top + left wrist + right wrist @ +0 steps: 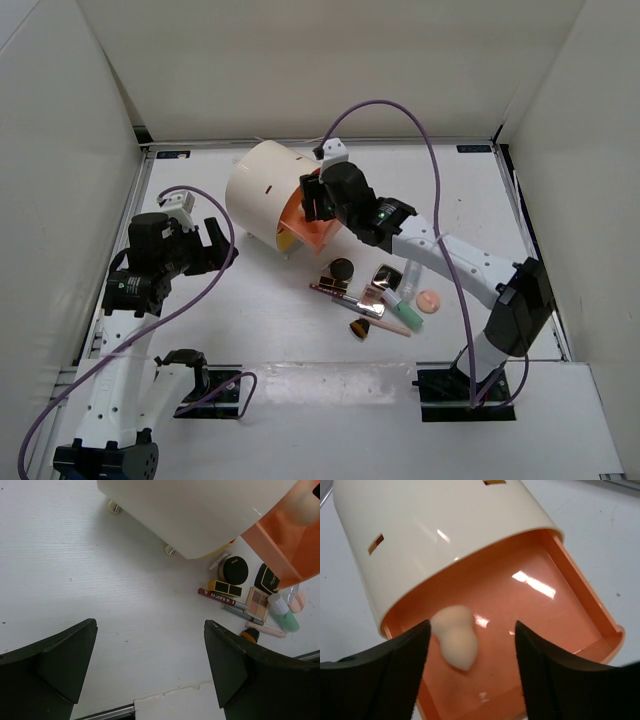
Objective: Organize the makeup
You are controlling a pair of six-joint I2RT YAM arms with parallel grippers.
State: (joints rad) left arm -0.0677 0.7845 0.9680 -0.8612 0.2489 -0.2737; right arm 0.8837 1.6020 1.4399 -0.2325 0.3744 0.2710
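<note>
Over the pulled-out drawer [555, 605], my right gripper [471, 627] stands partly open and grips nothing. A sponge [455, 637] sits in the drawer between my fingers, close beside one and clear of the other. It is matte peach and gourd-shaped, with a rounded head and a tapered tip. The drawer is glossy orange plastic, a shallow tray with straight walls that catch bright glints. It juts from a smooth cream cylinder [435, 535] lying on its side, with small rectangular slots cut in its wall.

My left gripper [150, 625] hangs wide open and empty over the table [75, 555], which is white with a fine ribbed grain.

On the table near the drawer, the other makeup lies in a tight cluster:
- a round compact [235, 570], black
- a square compact [269, 578], black with gold script too small to read
- a palette [257, 601], rose-gold with beige pans
- a red stick [216, 596], with white lettering I cannot make out
- a black-and-gold box [224, 588]
- a grey pencil [241, 611]
- a pink pencil [265, 629]
- a mint tube [284, 615], with a pale cap
- a second sponge [298, 601]
</note>
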